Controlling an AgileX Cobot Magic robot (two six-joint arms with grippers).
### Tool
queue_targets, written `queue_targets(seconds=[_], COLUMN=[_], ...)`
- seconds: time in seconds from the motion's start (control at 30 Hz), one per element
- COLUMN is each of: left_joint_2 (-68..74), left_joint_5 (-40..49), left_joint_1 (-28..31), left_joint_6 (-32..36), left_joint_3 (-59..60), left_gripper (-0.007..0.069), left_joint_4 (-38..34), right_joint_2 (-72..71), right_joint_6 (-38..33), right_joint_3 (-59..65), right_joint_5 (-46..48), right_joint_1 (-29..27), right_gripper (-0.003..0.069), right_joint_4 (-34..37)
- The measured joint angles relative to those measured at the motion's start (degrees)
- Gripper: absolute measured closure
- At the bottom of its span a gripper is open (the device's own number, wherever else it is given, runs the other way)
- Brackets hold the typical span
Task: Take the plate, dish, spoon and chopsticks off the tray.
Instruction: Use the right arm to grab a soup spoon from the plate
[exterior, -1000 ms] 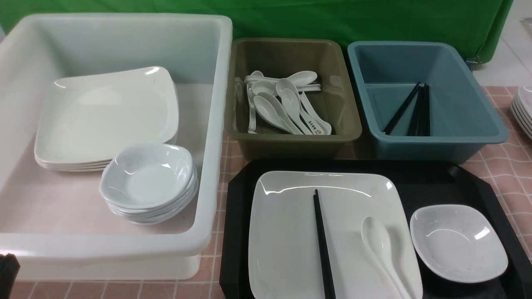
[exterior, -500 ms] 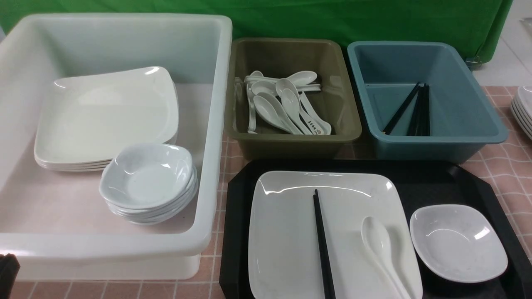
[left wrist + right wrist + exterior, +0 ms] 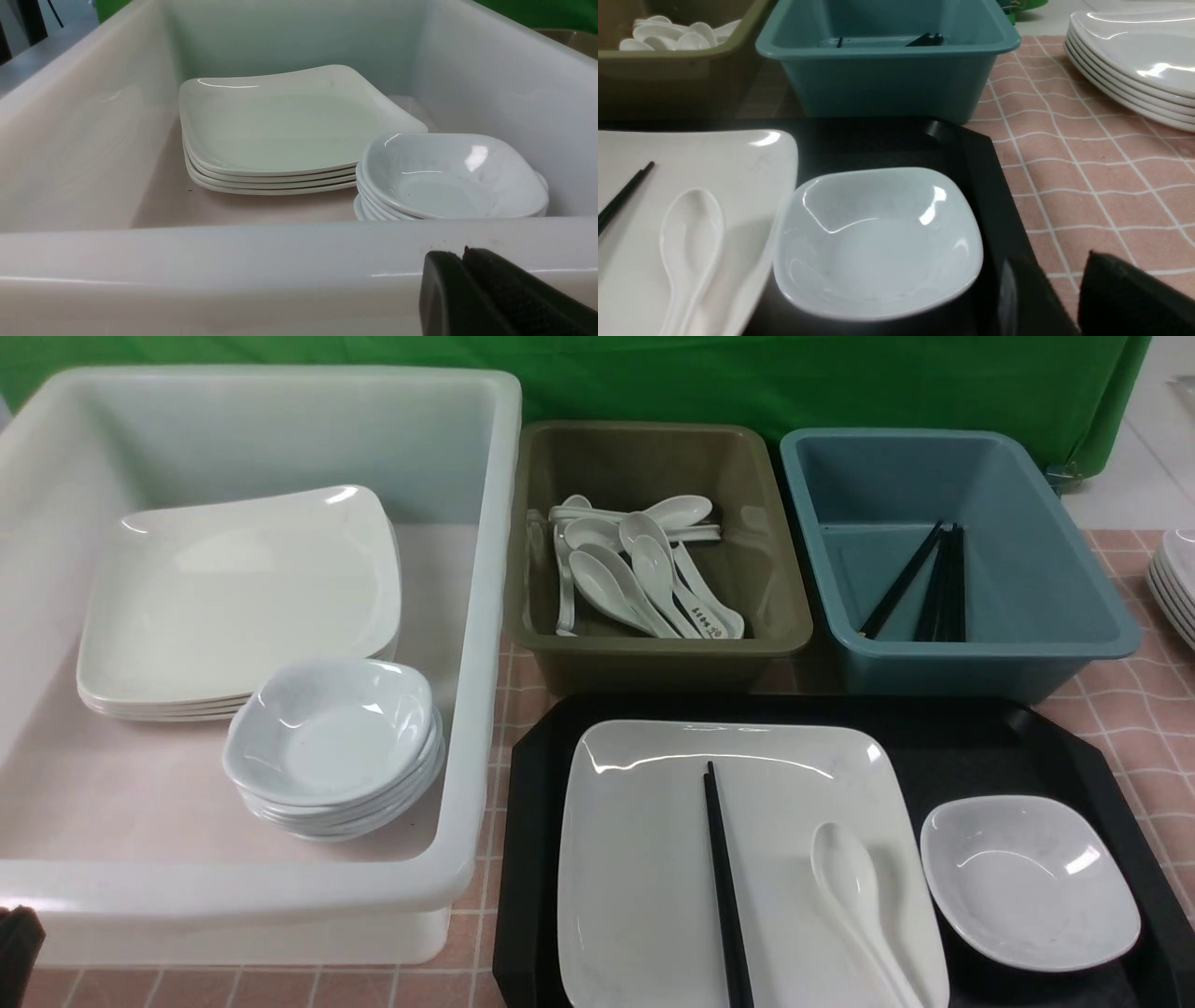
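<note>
The black tray [image 3: 943,747] lies front right. On it rests the white square plate [image 3: 635,859], with the black chopsticks [image 3: 724,887] lying lengthwise on it and the white spoon [image 3: 854,887] to their right. The small dish [image 3: 1027,882] sits on the tray, right of the plate. My right gripper [image 3: 1057,275] is open and empty, raised just short of the tray's near right corner. My left gripper [image 3: 462,254] is shut on nothing, just outside the white tub's near wall.
The big white tub [image 3: 280,896] at left holds stacked plates [image 3: 233,597] and stacked dishes [image 3: 331,737]. Behind the tray stand an olive tub [image 3: 653,649] of spoons and a blue tub [image 3: 980,658] of chopsticks. More plates [image 3: 1178,583] are stacked far right on the pink checked cloth.
</note>
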Motion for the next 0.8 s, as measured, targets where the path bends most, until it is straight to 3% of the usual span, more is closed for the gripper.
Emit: queue_targets(seconds=[0.57, 0.7, 0.8], left_joint_2=[0.0, 0.0, 0.0], left_joint_5=[0.0, 0.0, 0.0], left_joint_1=[0.0, 0.0, 0.0], left_joint_6=[0.0, 0.0, 0.0], left_joint_3=[0.0, 0.0, 0.0], left_gripper=[0.0603, 0.0603, 0.0603], left_joint_4=[0.0, 0.0, 0.0], right_joint_2=[0.0, 0.0, 0.0], right_joint_6=[1.98, 21.75, 32.69], right_joint_3=[0.0, 0.23, 0.35], right_joint_5=[-0.15, -1.88, -2.65], right_joint_1=[0.0, 0.0, 0.0], right_gripper=[0.0418, 0.0418, 0.0418], right_joint_4=[0.83, 12.98, 15.76])
